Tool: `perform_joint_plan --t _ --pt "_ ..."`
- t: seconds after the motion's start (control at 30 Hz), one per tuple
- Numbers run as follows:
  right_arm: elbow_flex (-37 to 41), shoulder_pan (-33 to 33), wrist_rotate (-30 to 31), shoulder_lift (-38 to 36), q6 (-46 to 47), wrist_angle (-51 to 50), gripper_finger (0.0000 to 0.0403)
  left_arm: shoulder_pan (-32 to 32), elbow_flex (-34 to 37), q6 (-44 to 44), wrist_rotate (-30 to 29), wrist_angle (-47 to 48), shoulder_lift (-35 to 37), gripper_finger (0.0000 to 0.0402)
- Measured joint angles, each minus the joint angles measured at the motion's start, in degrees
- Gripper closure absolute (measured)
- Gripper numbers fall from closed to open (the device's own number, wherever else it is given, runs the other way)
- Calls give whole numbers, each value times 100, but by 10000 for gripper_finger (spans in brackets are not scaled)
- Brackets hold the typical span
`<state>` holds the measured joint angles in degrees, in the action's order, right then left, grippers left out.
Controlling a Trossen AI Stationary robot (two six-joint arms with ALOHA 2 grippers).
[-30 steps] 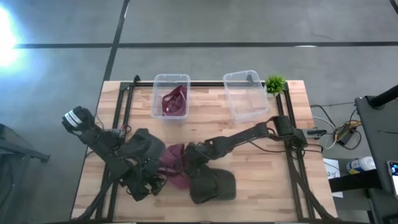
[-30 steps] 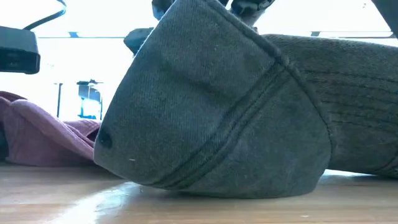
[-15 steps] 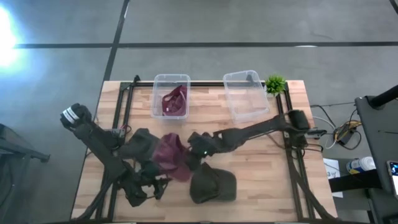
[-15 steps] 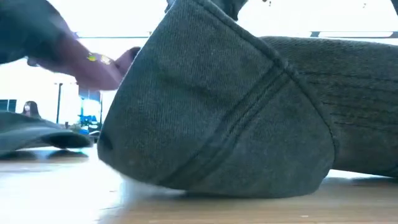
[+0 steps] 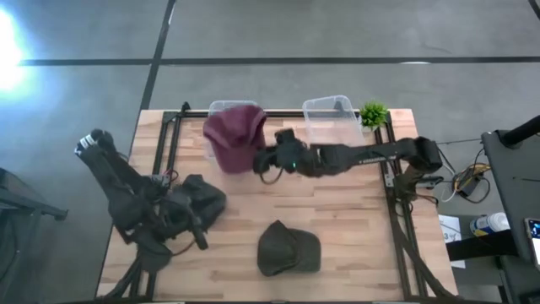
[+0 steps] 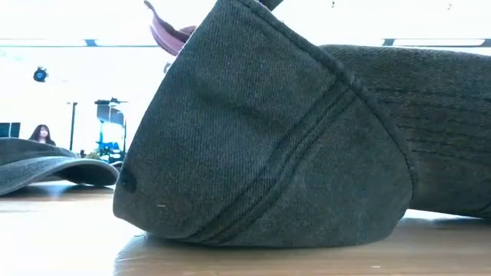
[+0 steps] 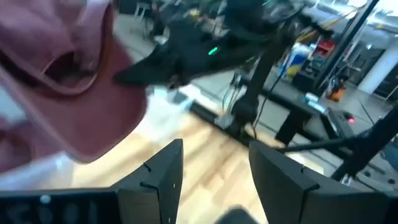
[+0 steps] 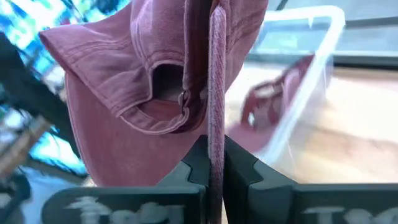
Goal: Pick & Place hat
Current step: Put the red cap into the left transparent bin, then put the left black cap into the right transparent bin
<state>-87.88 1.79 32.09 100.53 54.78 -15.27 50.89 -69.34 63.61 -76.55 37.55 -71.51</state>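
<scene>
maroon hat [image 5: 234, 135] | hanging limp | above left bin [image 5: 221, 107]

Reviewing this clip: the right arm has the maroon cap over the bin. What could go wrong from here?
The right gripper pinches only the brim edge of the maroon cap, so it might slip.

The cap spreads wider than the left bin, which already holds another maroon hat; on release it may drape over the rim rather than drop in.
</scene>
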Motion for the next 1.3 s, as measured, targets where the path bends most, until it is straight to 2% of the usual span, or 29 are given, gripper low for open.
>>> perform_joint_plan --t 0.23,0.37,0.57,0.7,0.77,0.87,1.0,1.1,1.17,1.3 --pt "2 -769 -242 348 5 317 391 179 -689 -1474 -401 16 269 225" --pt "-2 -1138 -648 607 -106 820 391 246 -838 -2028 -607 69 410 225" --pt "-71 -1353 -811 1055 36 1059 390 249 -759 -2170 -694 251 662 225" --pt "-673 -1407 -1368 1545 -120 1078 390 248 -632 -2170 -737 595 793 225" --pt "-1101 -1415 -1589 1827 -122 752 388 245 -566 -2166 -754 747 840 225" --pt "-1816 -1376 -1369 2191 -164 -243 370 243 -529 -2042 -757 995 883 225" --pt "-2579 -1222 -422 2421 -274 -1570 349 241 -529 -1837 -756 1241 958 225" --pt "-2922 -1098 45 2433 -433 -1913 351 240 -529 -1805 -749 1429 968 225" --pt "-3094 -1023 131 2410 -666 -1945 350 240 -529 -1765 -695 1645 968 225" --pt "-3346 -820 311 2276 -1233 -2218 324 207 -529 -1172 -291 2391 968 225"
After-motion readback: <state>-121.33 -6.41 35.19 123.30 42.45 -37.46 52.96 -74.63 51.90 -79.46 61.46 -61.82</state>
